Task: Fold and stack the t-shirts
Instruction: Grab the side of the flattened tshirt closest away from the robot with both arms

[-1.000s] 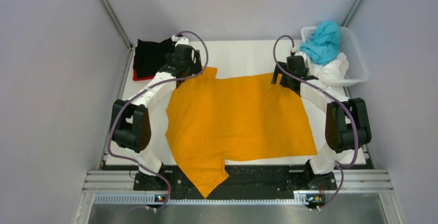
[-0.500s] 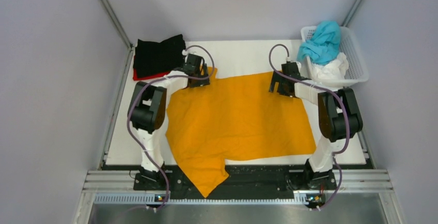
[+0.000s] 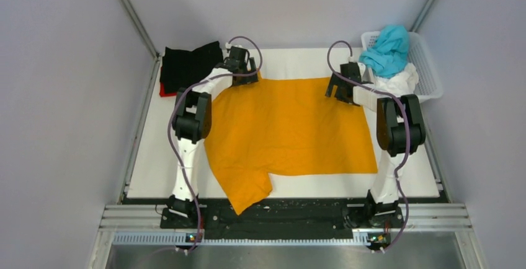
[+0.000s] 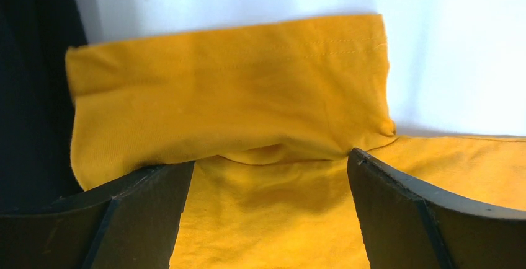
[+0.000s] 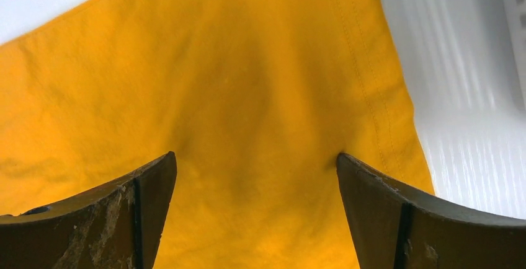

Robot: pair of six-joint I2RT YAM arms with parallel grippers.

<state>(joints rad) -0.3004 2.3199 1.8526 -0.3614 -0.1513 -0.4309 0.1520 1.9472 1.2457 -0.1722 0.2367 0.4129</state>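
An orange t-shirt [image 3: 288, 126] lies spread flat on the white table, one sleeve hanging over the near edge. My left gripper [image 3: 244, 78] stands open at its far left corner, its fingertips down on the cloth just below a folded sleeve [image 4: 229, 95]. At the far right corner my right gripper [image 3: 338, 89] is open too and rests on the cloth near the hem [image 5: 372, 83]. The left gripper [image 4: 267, 170] and right gripper [image 5: 254, 157] hold nothing between their fingers. A folded black t-shirt [image 3: 189, 64] lies on a red t-shirt [image 3: 166, 89] at the far left. Teal [image 3: 387, 49] and white [image 3: 397, 83] t-shirts sit in the basket.
The white lattice basket [image 3: 429, 64] stands at the far right corner, close to the right gripper. The black t-shirt [image 4: 31, 95] lies just left of the left gripper. Grey walls close the table in on three sides.
Both arms have stretched toward the far side with jaws open on the cloth. The orange t-shirt slid away with them, and its far edge now lies straighter.
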